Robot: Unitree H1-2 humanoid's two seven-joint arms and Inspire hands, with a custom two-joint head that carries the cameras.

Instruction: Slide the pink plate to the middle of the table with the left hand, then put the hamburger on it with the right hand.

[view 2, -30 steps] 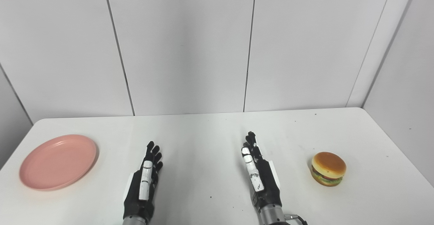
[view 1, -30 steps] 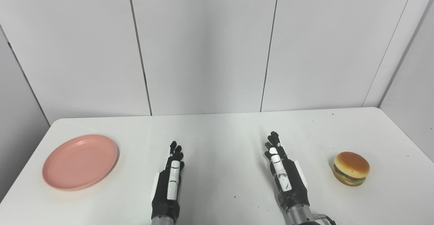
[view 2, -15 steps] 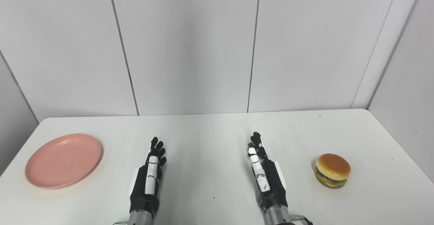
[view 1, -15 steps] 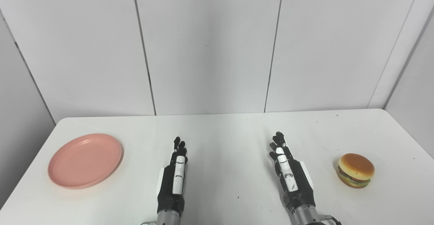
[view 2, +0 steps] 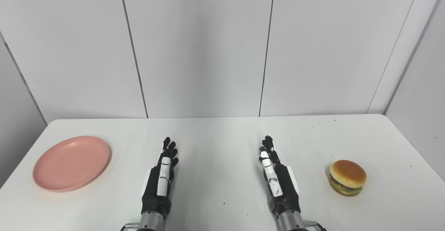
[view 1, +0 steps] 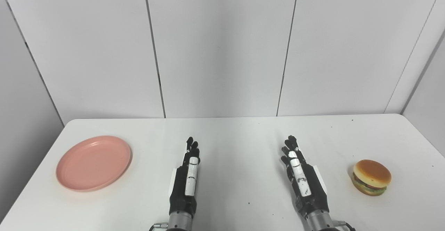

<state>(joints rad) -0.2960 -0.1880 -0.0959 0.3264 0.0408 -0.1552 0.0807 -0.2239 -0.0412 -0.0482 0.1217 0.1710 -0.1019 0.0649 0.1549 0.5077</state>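
Note:
The pink plate [view 1: 94, 162] lies flat on the white table [view 1: 236, 137] at its left side, with nothing on it. At the right side stands the hamburger [view 1: 371, 177], upright on the bare tabletop. My left hand [view 1: 186, 180] rests edge-up near the front, to the right of the plate and well apart from it, fingers straight and holding nothing. My right hand [view 1: 303, 180] stands the same way, open and left of the hamburger with a clear gap between them.
White wall panels rise right behind the table's far edge. The table's left edge runs close to the plate and its right edge close to the hamburger. A few small dark specks mark the tabletop.
The whole picture has shifted right, so the camera has turned. Both hands hold the same open pose; plate and hamburger stay where they were on the table.

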